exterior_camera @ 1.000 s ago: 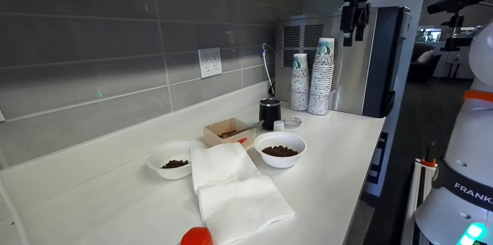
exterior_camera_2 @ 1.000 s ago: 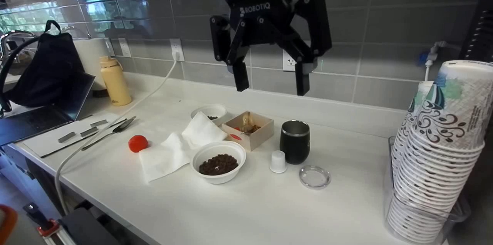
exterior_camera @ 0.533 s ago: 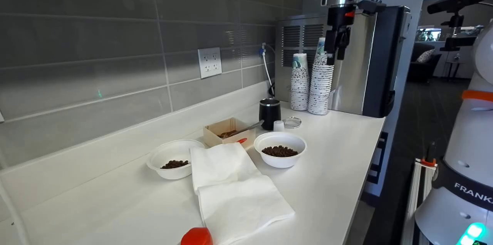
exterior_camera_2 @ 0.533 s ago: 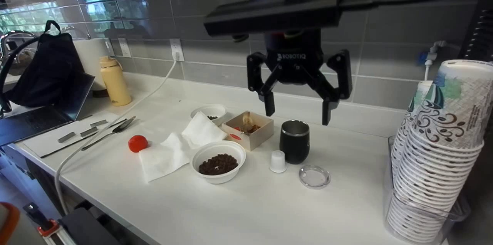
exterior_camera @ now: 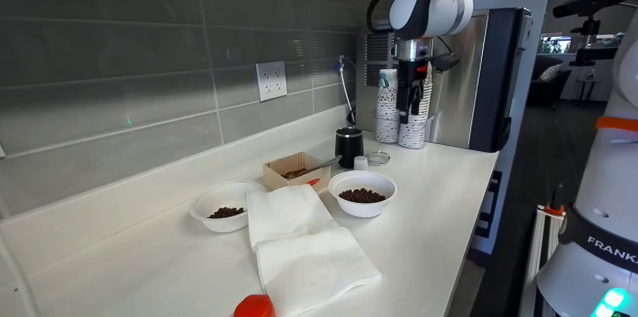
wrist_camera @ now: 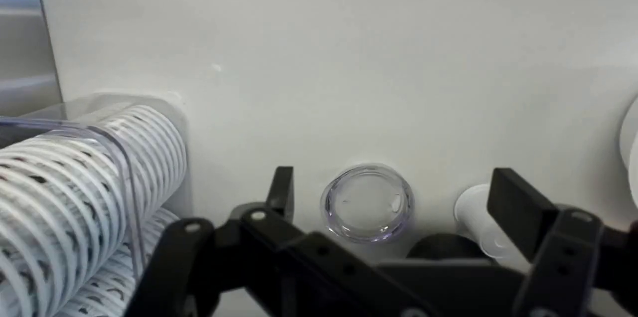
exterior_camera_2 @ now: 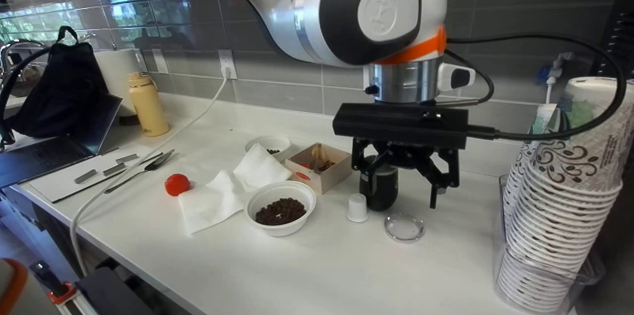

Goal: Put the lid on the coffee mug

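The coffee mug (exterior_camera_2: pixel 387 192), a small black cylinder with a metal rim, stands upright on the counter; it also shows in an exterior view (exterior_camera: pixel 349 148). The clear round lid (exterior_camera_2: pixel 404 228) lies flat on the counter beside it, and shows in an exterior view (exterior_camera: pixel 379 158). My gripper (exterior_camera_2: pixel 402 196) is open and empty, pointing down above the counter near mug and lid; one finger overlaps the mug in that view. In the wrist view the lid (wrist_camera: pixel 369 203) lies between the open fingers (wrist_camera: pixel 393 180). Most of the mug (wrist_camera: pixel 442 246) is hidden there behind the gripper.
A small white pod (exterior_camera_2: pixel 357 207) stands next to the mug. Tall paper cup stacks (exterior_camera_2: pixel 559 216) stand in a clear holder. A wooden box (exterior_camera_2: pixel 324 179), a white bowl of brown beans (exterior_camera_2: pixel 257 201), napkins (exterior_camera_2: pixel 210 206) and a red object (exterior_camera_2: pixel 177 184) lie further along.
My gripper has come down a long way and over toward the mug and lid, staying open. It turned somewhat at first. The mug, lid and other objects have not moved.
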{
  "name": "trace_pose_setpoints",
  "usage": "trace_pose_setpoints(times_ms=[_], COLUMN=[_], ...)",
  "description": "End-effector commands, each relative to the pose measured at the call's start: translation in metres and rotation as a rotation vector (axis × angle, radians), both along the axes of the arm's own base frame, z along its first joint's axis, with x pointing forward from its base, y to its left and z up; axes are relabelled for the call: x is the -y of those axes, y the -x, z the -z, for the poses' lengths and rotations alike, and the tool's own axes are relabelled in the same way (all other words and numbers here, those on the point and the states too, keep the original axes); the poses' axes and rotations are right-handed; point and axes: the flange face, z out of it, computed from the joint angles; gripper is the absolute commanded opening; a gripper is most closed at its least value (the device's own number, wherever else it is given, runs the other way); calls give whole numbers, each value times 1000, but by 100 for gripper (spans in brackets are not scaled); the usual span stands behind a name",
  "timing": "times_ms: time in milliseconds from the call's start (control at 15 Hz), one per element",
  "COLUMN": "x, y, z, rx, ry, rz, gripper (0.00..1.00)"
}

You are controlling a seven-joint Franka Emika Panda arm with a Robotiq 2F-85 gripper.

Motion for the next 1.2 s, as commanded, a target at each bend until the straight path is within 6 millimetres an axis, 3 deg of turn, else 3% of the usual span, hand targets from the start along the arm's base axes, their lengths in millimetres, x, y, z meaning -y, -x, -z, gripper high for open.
trace_pose_setpoints(times_ms=[0,333,600,1133], x=[9,7,9,7], y=[-27,-54,-72,-89], z=[36,71,89,119], rx=[7,2,-30,-75], ry=[-38,-78,-90,-99], rz=[-24,-45,-66,-84], gripper=[100,100,100,100])
